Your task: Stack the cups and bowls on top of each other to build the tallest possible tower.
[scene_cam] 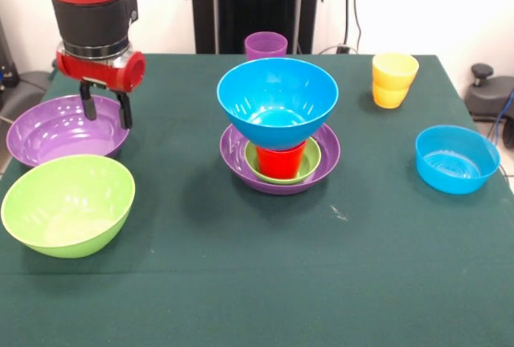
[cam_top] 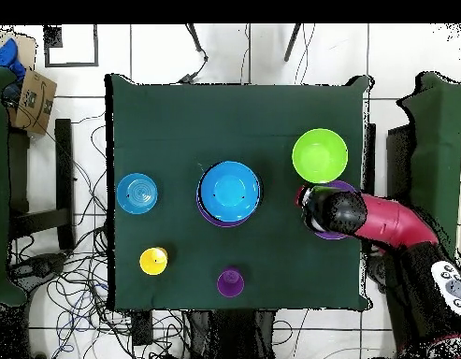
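Note:
The tower stands mid-table: a large purple bowl (scene_cam: 330, 153) as base, a small green bowl (scene_cam: 312, 161) inside it, a red cup (scene_cam: 280, 159) in that, and a large blue bowl (scene_cam: 277, 100) (cam_top: 229, 189) on top. My gripper (scene_cam: 105, 109) hangs open at the left, its fingers over the far right rim of a second large purple bowl (scene_cam: 48, 134), with nothing held. From overhead the arm covers most of that bowl (cam_top: 340, 187). A lime green bowl (scene_cam: 68, 202) (cam_top: 320, 155) sits just in front of it.
A purple cup (scene_cam: 266, 44) (cam_top: 230, 280) stands behind the tower. Two nested yellow cups (scene_cam: 394, 79) (cam_top: 153, 261) are at the far right, and a small blue bowl (scene_cam: 456, 159) (cam_top: 137, 193) sits near the right edge of the green table (scene_cam: 241, 283).

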Action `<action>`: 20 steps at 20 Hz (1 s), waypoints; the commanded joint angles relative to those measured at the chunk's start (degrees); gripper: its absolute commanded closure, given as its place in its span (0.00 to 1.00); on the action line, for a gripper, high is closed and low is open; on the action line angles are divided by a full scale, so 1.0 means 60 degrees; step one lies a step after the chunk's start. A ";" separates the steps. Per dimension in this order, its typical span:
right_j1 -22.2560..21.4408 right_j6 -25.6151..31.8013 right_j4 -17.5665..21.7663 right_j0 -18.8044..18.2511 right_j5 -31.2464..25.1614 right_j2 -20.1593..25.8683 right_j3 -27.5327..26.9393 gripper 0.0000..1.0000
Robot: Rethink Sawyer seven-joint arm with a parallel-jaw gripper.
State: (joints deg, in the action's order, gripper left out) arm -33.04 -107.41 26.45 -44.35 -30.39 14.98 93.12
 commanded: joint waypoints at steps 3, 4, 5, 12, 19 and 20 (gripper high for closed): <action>0.1248 0.0914 0.1533 -0.0024 0.1522 0.0441 0.0448 0.00; 0.1441 0.0796 0.1645 -0.0007 0.1743 0.0395 0.0384 0.00; 0.1611 0.0680 0.1713 0.0011 0.1937 0.0365 0.0332 0.00; 0.1541 0.0392 0.1559 0.0214 0.1802 0.0428 0.0383 0.00; 0.1495 0.0626 0.1539 0.0194 0.1565 0.0471 0.0194 0.00; 0.1508 0.0662 0.1560 0.0193 0.1548 0.0468 0.0157 0.00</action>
State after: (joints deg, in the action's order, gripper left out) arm -25.34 -107.41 32.04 -44.78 -20.21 14.99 93.68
